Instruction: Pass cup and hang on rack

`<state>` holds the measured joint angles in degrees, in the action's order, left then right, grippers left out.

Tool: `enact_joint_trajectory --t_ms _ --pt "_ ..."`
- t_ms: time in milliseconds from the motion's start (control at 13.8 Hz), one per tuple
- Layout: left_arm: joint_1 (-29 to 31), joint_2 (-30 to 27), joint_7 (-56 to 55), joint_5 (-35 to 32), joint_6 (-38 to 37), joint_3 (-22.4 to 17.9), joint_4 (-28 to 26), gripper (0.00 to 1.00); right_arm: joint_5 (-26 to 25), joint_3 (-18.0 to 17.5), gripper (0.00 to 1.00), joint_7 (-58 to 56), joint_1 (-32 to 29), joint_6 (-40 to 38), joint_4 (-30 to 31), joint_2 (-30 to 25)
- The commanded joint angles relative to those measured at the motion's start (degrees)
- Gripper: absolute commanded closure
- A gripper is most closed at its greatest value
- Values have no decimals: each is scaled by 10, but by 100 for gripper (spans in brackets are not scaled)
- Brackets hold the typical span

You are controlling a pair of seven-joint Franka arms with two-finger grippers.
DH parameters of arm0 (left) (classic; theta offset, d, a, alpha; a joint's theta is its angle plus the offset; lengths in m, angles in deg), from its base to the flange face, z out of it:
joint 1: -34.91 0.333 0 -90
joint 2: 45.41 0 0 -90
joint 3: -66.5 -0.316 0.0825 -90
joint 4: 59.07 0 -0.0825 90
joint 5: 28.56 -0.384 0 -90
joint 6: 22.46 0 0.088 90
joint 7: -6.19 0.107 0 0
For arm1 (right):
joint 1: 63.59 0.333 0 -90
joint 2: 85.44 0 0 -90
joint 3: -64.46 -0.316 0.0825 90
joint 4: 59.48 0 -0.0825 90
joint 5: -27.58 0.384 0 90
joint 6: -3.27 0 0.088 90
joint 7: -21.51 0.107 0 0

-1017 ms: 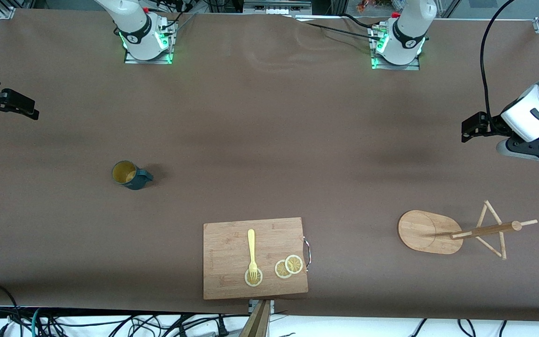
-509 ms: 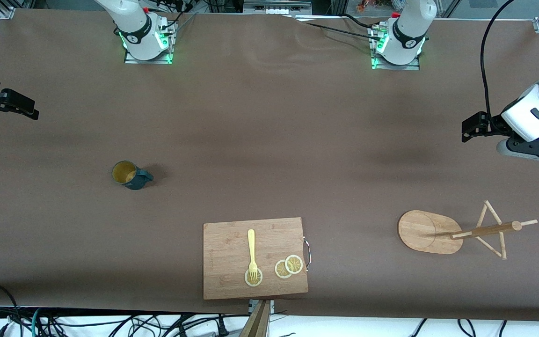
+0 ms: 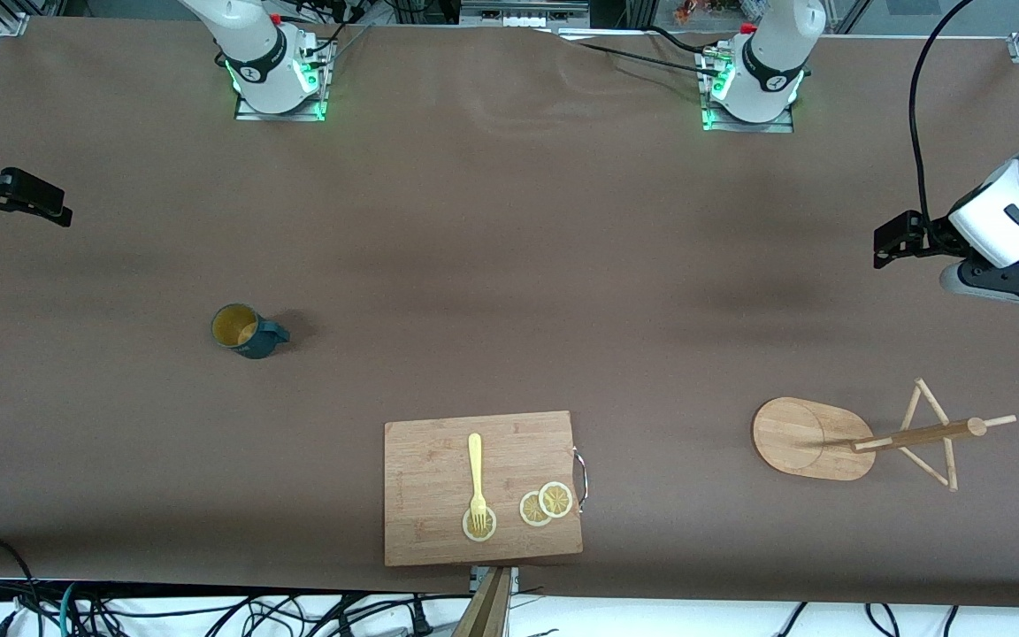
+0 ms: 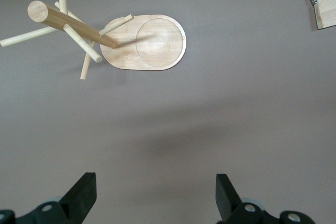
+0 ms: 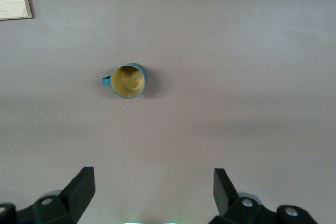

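Cup (image 3: 247, 331) sits upright on the brown surface (image 3: 509, 265) toward the right arm's end, mustard inside showing, its handle pointing to about 4 o'clock in the front view toward the cutting board (image 3: 481, 487); nothing touches it.

Right tool (image 5: 152, 195) hangs high over the surface at that arm's end, at about 9 o'clock of the front view, fingers (image 5: 79, 190) spread wide with only bare surface between them. In the right wrist view the cup (image 5: 127, 81) stands well apart from them.

Left tool (image 4: 156, 198) hangs over the surface at the left arm's end, at about 3 o'clock of the front view, its fingers (image 4: 81, 195) likewise spread wide and holding nothing.

Nearer the front camera than the left tool stands the rack (image 3: 863, 438), oval base flat on the surface, post and crossed pegs bare; the left wrist view also shows the rack (image 4: 144, 43).

The cutting board lies at about 6 o'clock, between cup and rack, carrying a yellow fork (image 3: 476, 478) and three lemon slices (image 3: 546, 503), the fork's tines resting on one slice.
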<state>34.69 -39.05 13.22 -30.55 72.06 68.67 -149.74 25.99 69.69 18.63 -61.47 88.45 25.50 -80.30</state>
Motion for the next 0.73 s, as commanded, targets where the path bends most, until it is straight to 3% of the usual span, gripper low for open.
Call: enact_joint_trajectory --t_ms 0,654 --pt "0 -4 0 1 -10 -1 7 0 -3 -4 0 -9 -8 -2 -13 6" --pt "0 -4 0 1 -10 1 8 0 -1 -1 0 -8 -30 0 -11 44"
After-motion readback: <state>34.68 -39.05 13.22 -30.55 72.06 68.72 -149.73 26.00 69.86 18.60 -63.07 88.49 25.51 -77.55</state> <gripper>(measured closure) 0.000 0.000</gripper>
